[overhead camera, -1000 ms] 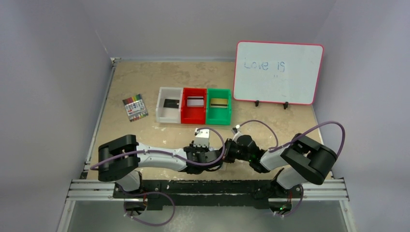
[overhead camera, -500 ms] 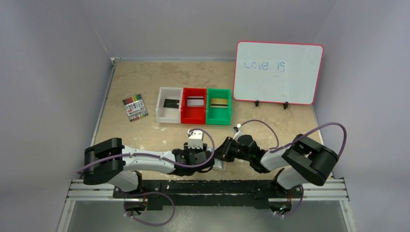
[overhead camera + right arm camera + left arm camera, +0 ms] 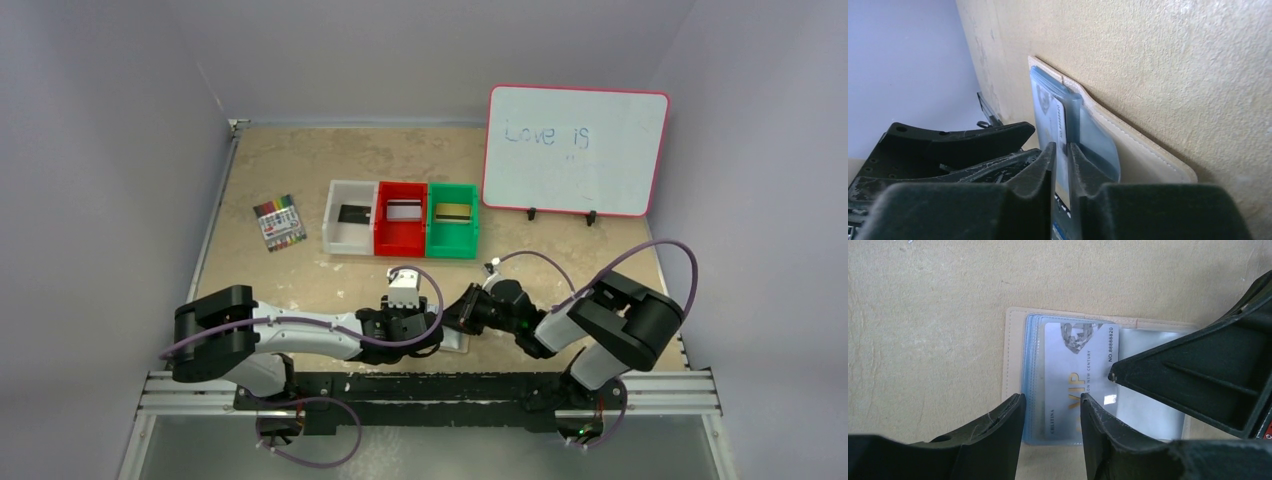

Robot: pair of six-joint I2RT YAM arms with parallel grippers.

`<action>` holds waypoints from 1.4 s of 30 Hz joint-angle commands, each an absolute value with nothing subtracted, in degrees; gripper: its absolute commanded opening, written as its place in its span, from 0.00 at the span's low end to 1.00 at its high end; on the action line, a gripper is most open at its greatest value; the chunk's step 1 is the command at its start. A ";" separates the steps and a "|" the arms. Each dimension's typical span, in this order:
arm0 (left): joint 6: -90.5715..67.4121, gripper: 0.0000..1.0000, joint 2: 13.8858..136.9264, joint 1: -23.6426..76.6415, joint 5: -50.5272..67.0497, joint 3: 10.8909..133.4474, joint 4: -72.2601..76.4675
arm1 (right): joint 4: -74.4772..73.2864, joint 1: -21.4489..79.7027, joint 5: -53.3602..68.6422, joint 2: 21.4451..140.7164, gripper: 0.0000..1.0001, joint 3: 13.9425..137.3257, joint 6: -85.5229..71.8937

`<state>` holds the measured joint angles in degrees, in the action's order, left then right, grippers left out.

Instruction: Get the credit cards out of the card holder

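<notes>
The card holder (image 3: 1014, 340) lies open at the near table edge, beige outside with pale blue sleeves, and it also shows in the top view (image 3: 456, 342). A pale blue VIP card (image 3: 1083, 360) sits in its top sleeve. My left gripper (image 3: 1050, 401) is open, with its fingers over the holder's left part. My right gripper (image 3: 1062, 150) is shut on the VIP card's edge (image 3: 1060, 120). It reaches in from the right in the left wrist view (image 3: 1198, 375). A black card (image 3: 352, 214), a silver-grey card (image 3: 403, 211) and a gold card (image 3: 453, 212) lie in the bins.
A white bin (image 3: 334, 232), a red bin (image 3: 402, 244) and a green bin (image 3: 452, 247) stand in a row mid-table. A marker pack (image 3: 279, 223) lies at the left. A whiteboard (image 3: 575, 150) stands at the back right. Both grippers (image 3: 440, 325) meet at the near edge.
My left arm pulled back to the left, uncovering part of the holder. My right arm's elbow shifted slightly. The right gripper stayed at the holder.
</notes>
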<state>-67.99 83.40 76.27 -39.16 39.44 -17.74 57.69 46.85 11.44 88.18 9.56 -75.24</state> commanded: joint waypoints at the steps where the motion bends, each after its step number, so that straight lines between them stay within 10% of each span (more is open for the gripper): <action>1: -69.09 0.43 81.78 76.50 -40.47 39.20 -17.50 | 64.78 46.65 11.63 90.63 0.12 9.13 -76.55; 5: -69.70 0.43 80.99 76.48 -41.43 38.99 -18.63 | 65.26 46.67 11.87 91.27 0.00 9.19 -76.23; 42: -63.58 0.56 87.48 73.92 -38.94 42.32 -19.22 | 55.65 46.56 11.79 84.28 0.00 7.60 -72.17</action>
